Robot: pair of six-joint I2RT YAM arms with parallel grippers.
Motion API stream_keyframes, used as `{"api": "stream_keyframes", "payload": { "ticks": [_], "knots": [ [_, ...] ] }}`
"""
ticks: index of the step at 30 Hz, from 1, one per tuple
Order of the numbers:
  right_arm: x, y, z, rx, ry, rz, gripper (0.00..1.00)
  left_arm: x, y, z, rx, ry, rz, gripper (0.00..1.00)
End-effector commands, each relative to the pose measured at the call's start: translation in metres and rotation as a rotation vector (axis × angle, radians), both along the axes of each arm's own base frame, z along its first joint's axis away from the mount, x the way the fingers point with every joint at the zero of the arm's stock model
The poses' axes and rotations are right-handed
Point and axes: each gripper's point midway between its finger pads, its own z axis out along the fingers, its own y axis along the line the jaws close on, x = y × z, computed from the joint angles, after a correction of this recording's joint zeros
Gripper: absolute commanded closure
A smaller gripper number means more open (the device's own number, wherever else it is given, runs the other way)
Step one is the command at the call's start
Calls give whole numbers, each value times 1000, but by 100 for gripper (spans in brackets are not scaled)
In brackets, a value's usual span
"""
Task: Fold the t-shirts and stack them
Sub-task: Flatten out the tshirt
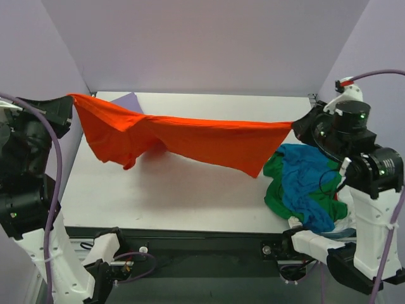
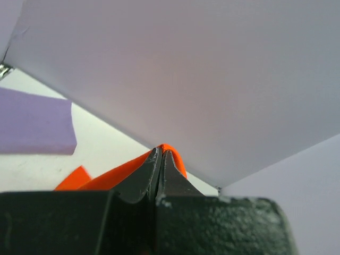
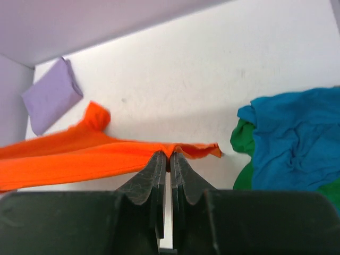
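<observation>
The orange-red t-shirt (image 1: 190, 140) hangs stretched across the table between both grippers, sagging at the left. My left gripper (image 1: 71, 100) is shut on its left end, raised at the far left; the wrist view shows orange cloth (image 2: 172, 156) pinched at the fingertips of the left gripper (image 2: 161, 154). My right gripper (image 1: 296, 126) is shut on the shirt's right end; in its wrist view the right gripper (image 3: 169, 156) pinches the orange edge (image 3: 106, 154). A folded lavender shirt (image 1: 128, 101) lies at the far left. Blue (image 1: 307, 183) and green (image 1: 275, 190) shirts lie heaped at the right.
The white tabletop (image 1: 177, 196) lies under the hanging shirt. Purple walls (image 1: 209, 44) enclose the back and sides. The heap of shirts also shows in the right wrist view (image 3: 297, 138), beside the right arm's base. A bit of white cloth (image 1: 345, 218) shows under the heap.
</observation>
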Motion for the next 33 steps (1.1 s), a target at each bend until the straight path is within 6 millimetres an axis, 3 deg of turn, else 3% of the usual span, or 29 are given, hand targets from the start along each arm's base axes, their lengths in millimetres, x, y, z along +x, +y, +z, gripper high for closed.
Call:
{"api": "stream_keyframes", "payload": {
  "ticks": [1, 4, 5, 9, 10, 12, 13, 14, 17, 19, 24, 26, 27, 29, 30, 31, 32, 33],
  "knots": [
    [-5, -14, 23, -40, -65, -38, 100, 0, 1, 28, -25, -77, 6, 100],
    [9, -12, 24, -55, -61, -38, 100, 23, 0, 29, -32, -85, -33, 100],
    [20, -11, 10, -81, -20, -41, 100, 36, 2, 16, -38, -55, -43, 100],
    [62, -5, -12, -93, 9, -36, 100, 87, 0, -17, -34, 10, -97, 100],
    [75, -2, -21, -100, 32, -32, 100, 106, -9, -29, -30, 43, -129, 100],
    [94, -4, -21, -100, 22, -42, 100, 125, -20, -37, 0, 63, -147, 100],
    [101, -5, -21, -102, 22, -47, 100, 142, -36, -47, 6, 91, -187, 100],
    [115, -3, -28, -105, 40, -46, 100, 150, -39, -49, 10, 98, -187, 100],
    [140, -8, -21, -94, 28, -62, 100, 173, -52, -46, 9, 98, -219, 100],
    [154, -9, -8, -81, -2, -70, 100, 181, -52, -28, 15, 61, -213, 100],
    [161, -7, 25, -44, -85, -78, 100, 170, -46, 14, 46, -24, -179, 100],
    [157, -8, 40, -32, -126, -80, 100, 153, -42, 34, 50, -79, -155, 100],
    [154, -8, 43, -29, -138, -82, 100, 136, -40, 48, 52, -118, -143, 100],
    [143, -10, 59, -15, -189, -88, 100, 121, -35, 56, 53, -147, -112, 100],
    [138, -11, 64, -8, -207, -92, 100, 98, -33, 73, 54, -206, -100, 100],
    [126, -14, 81, 3, -262, -96, 100, 89, -31, 79, 48, -228, -83, 100],
    [121, -14, 80, 8, -267, -99, 100, 83, -30, 76, 44, -231, -79, 100],
    [116, -15, 85, 14, -286, -102, 100, 58, -26, 91, 40, -295, -54, 100]
  ]
}}
